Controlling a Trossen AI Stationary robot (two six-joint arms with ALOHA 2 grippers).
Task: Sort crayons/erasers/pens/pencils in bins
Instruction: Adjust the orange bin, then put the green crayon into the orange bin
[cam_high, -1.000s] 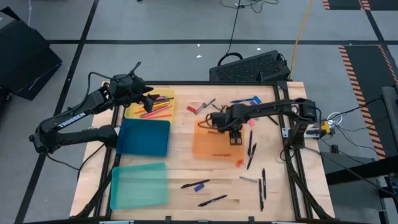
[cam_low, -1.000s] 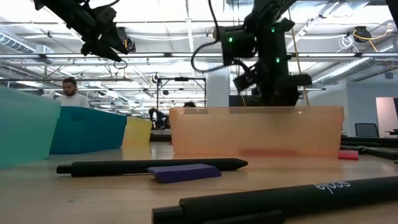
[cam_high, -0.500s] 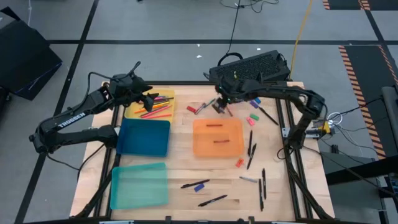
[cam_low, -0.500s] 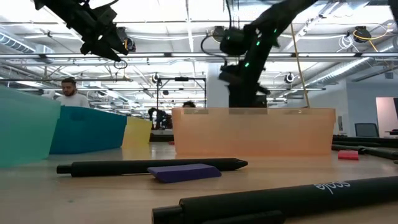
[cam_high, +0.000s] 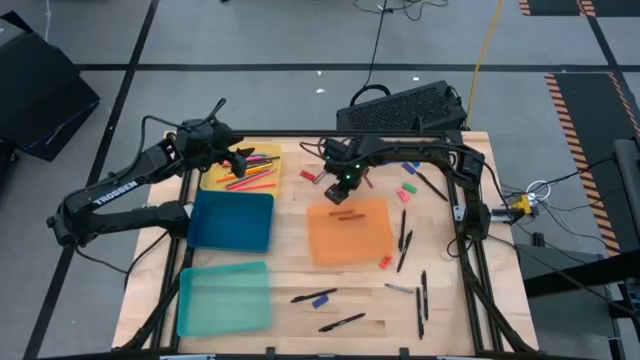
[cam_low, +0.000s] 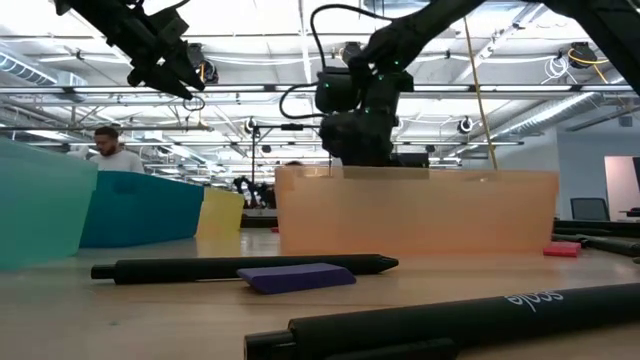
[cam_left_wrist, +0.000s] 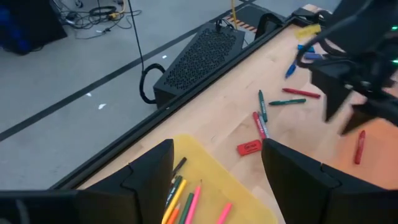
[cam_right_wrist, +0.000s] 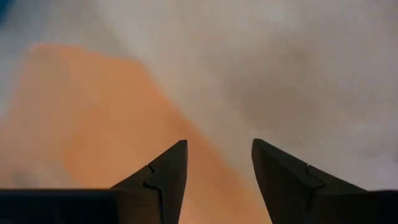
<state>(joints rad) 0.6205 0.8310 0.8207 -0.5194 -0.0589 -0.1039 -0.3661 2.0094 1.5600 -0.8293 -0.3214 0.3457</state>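
Orange bin (cam_high: 350, 232) mid-bench, red crayons (cam_high: 343, 217) inside; right claw (cam_high: 338, 189) parted, empty, at its far edge. Left claw (cam_high: 240, 163) parted, empty, above yellow bin (cam_high: 212, 181).

table (cam_high: 300, 275): pale wood, matt | orange bin (cam_high: 350, 232): translucent plastic | pen (cam_low: 240, 268): matt black plastic

**Grey floor, open workshop hall**

We see a wooden table (cam_high: 290, 275) on grey floor (cam_high: 280, 35) crossed by dark lines. Beyond both grippers lies a black perforated case (cam_high: 400, 108). Ceiling beams (cam_low: 260, 90), and what may be a person (cam_low: 110, 150), show behind.
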